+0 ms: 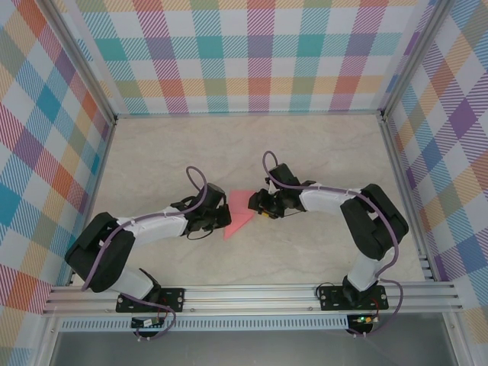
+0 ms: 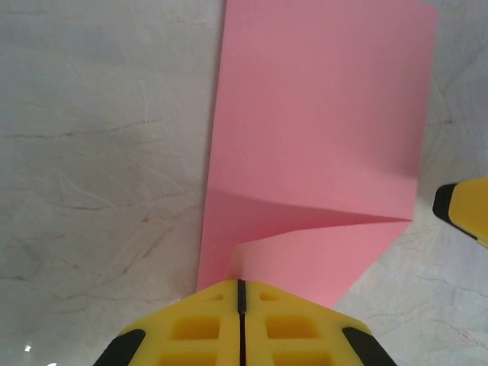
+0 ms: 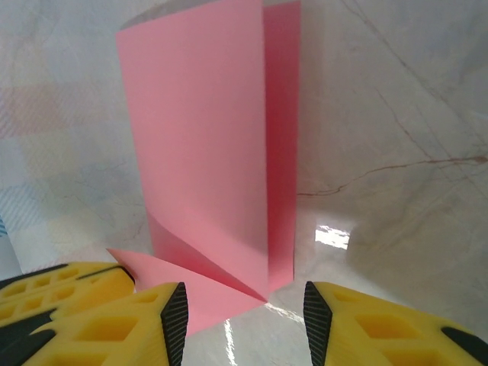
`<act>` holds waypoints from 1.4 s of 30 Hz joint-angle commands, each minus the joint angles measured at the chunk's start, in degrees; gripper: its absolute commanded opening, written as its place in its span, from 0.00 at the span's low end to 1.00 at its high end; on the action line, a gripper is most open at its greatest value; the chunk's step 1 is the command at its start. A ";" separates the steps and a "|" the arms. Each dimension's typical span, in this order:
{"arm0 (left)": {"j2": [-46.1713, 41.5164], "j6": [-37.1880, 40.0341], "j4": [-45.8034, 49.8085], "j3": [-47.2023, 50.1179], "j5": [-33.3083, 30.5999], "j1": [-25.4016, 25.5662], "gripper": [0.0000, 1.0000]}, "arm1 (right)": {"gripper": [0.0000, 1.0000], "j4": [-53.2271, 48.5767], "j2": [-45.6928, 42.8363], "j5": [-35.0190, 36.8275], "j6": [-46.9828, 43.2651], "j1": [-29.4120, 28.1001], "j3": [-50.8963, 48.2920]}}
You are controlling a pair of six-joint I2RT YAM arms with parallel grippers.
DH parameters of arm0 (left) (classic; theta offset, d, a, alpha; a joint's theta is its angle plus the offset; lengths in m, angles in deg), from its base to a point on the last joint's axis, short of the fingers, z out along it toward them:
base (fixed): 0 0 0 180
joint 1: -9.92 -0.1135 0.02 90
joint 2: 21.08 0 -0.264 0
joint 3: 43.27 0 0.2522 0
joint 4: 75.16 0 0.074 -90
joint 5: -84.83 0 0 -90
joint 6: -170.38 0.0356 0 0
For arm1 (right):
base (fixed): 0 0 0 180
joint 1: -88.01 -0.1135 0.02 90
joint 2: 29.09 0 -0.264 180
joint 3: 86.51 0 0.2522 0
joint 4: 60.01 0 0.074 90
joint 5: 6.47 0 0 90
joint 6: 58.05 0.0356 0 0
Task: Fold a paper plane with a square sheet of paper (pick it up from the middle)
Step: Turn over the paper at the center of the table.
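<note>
Left hand [image 2: 239, 284] is pinching the half-folded square sheet of paper [image 2: 320, 130] at its 9 o'clock edge. Right hand [image 3: 244, 305] is hovering spread at 3 o'clock, straddling a corner, apparently ready to crease.

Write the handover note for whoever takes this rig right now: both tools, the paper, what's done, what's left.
Left tool: shut, at the raised near edge of the sheet of paper; I cannot tell whether it pinches that edge.
Right tool: open, jaws either side of the folded corner, not gripping.
Sheet of paper: on the table, between the two tools.
Done: sheet doubled over, one diagonal corner fold in place.
Left: the other nose folds and the wings; no plane yet.
</note>
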 commanded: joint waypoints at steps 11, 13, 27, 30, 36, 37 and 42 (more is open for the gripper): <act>3.56 -0.36 0.35 -1.67 -2.79 0.20 0.05 | 0.43 5.05 5.21 -10.44 0.59 -0.10 0.91; 3.66 -0.27 0.62 -1.83 -2.87 0.18 0.05 | 0.41 5.90 5.81 -11.58 0.90 -0.09 0.95; 2.70 0.05 2.05 -2.28 -3.13 0.20 0.05 | 0.12 10.18 6.56 -13.11 3.57 -0.09 -0.40; 0.98 0.35 3.31 -2.25 -3.91 0.13 0.06 | 0.06 9.96 5.00 -10.91 3.59 -0.09 -1.01; -5.06 2.49 7.01 -2.39 -5.88 0.15 0.20 | 0.03 4.71 -1.97 -2.60 2.29 -0.09 -2.08; -6.19 2.96 7.53 -2.43 -6.19 0.19 0.22 | 0.03 3.57 -3.34 -1.34 2.02 -0.09 -2.04; -12.91 4.83 9.64 -2.65 -8.45 0.20 0.41 | 0.02 -2.54 -8.72 4.00 1.56 -0.09 -1.04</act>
